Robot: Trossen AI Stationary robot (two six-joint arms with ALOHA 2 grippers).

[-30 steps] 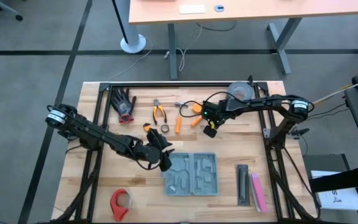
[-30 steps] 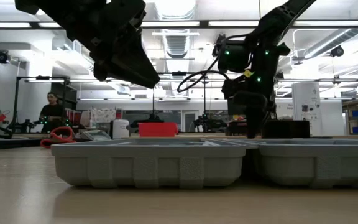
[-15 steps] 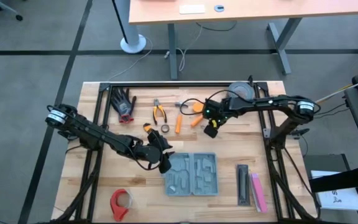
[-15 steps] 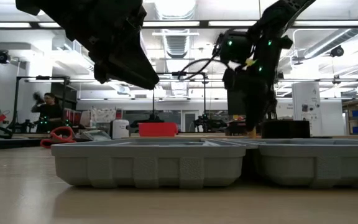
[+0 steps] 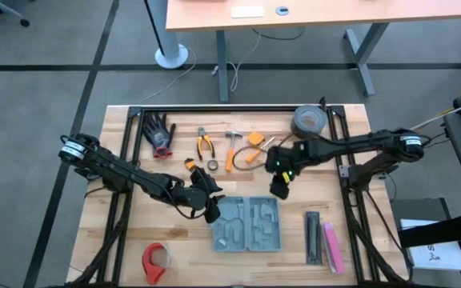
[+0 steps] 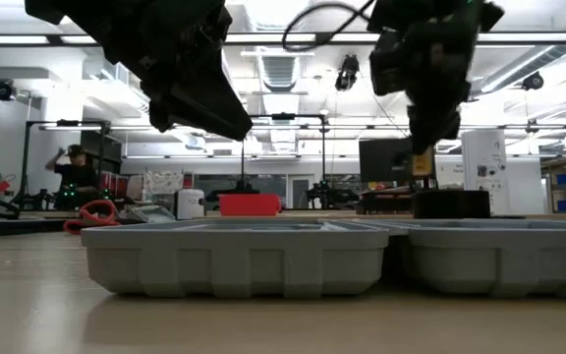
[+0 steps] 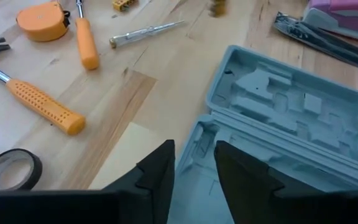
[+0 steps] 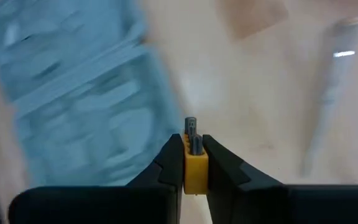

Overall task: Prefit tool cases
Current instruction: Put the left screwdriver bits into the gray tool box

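The right claw (image 5: 279, 189), clamped on a yellow bit holder (image 8: 194, 167), hangs just beyond the open case (image 5: 246, 225) on the bench (image 5: 118, 248), likely bound for a slot, while the left claw (image 7: 194, 174), apart, hovers over the case's edge.

The right end effector (image 8: 194, 163) pinches a yellow bit holder (image 8: 194, 167) above the counter (image 8: 253, 81); the blurred tool case (image 8: 79, 81) lies at ten o'clock.
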